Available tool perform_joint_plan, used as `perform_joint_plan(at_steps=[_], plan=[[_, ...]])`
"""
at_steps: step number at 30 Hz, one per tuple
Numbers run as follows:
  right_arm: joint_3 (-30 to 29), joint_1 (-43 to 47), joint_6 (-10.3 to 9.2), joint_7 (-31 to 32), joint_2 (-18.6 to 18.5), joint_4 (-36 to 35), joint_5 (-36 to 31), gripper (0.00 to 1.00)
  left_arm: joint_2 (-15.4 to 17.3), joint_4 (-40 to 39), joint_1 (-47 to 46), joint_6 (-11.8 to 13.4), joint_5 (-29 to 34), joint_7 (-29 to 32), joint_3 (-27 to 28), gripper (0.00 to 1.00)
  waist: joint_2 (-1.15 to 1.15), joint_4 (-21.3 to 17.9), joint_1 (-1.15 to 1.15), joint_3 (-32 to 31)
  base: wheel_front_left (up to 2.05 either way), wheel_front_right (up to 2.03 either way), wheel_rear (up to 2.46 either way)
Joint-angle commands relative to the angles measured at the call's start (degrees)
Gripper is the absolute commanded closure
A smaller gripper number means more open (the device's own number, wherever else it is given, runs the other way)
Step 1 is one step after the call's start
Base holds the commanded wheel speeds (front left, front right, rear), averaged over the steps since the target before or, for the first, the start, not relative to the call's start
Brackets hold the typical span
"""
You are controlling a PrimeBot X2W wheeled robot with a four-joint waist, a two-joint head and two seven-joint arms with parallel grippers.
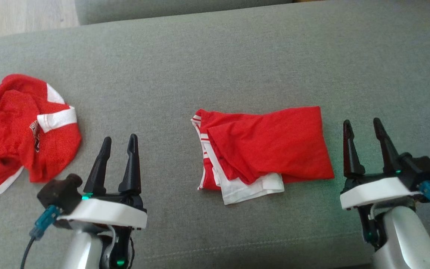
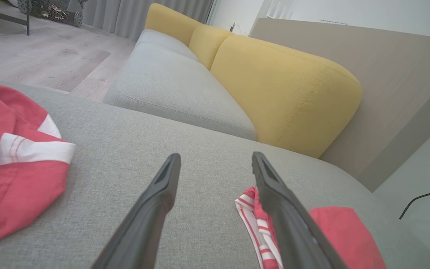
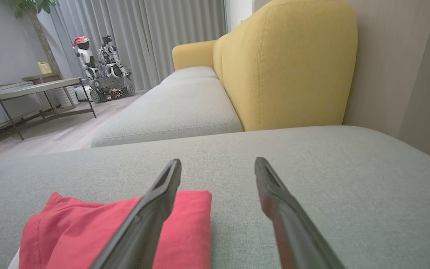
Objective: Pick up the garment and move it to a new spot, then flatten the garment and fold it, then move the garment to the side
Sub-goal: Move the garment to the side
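A red garment (image 1: 271, 142) with white striped trim lies folded on the grey cushion (image 1: 215, 63), midway between my two grippers. Its striped edge (image 2: 254, 220) shows beside my left gripper's right finger, and its red corner (image 3: 192, 224) lies just left of my right gripper. Another red garment (image 1: 17, 127) with white cuffs lies crumpled at the far left, also seen as a red heap (image 2: 13, 179) in the left wrist view. My left gripper (image 1: 120, 137) (image 2: 215, 155) and right gripper (image 1: 361, 120) (image 3: 218, 160) both stand open over the cushion, holding nothing.
A second grey seat (image 2: 177, 86) with yellow backrests (image 2: 286, 89) runs on beyond the cushion. Wooden floor (image 1: 21, 15) lies past the far left edge. A low table (image 3: 39, 87) and small robots (image 3: 103, 67) stand across the room.
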Motion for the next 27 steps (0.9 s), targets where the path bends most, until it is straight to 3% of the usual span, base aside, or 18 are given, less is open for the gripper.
perform_joint_plan(at_steps=[1,10,23,24,25,27], plan=[[1.2,-1.9,0.39,-0.5,0.3,-1.2,0.1,0.00,0.3,-1.9,-2.3,-0.3,0.4,-0.3,1.6,0.00,0.00,0.2,0.00,0.4,0.00,0.00,0.00],[5.3,-6.2,0.39,3.1,0.8,8.4,9.3,0.00,0.3,-1.5,-4.3,-0.8,1.1,-0.3,1.3,0.00,0.00,1.7,0.00,3.6,0.00,0.00,0.00],[5.5,-12.7,0.39,5.7,1.0,22.6,10.8,0.00,0.3,-1.3,-6.1,-1.2,1.9,-0.3,1.2,0.00,0.00,3.7,0.00,6.3,0.00,0.00,0.00],[6.0,-12.9,0.39,5.9,1.0,23.4,11.0,0.70,0.3,-1.3,-6.2,-1.3,2.0,-0.3,1.3,0.00,0.00,3.8,0.00,6.4,0.00,0.00,0.00],[6.5,-13.2,0.39,5.7,1.0,24.0,10.8,1.00,0.3,-1.2,-6.3,-1.3,2.0,-0.3,1.4,0.00,0.00,3.9,0.00,6.4,0.00,0.00,0.00],[7.6,-13.8,0.39,4.9,0.9,24.6,10.5,1.00,0.3,-1.2,-6.5,-1.3,2.0,-0.3,1.7,0.00,0.00,3.9,0.00,6.4,0.00,0.00,0.00]])
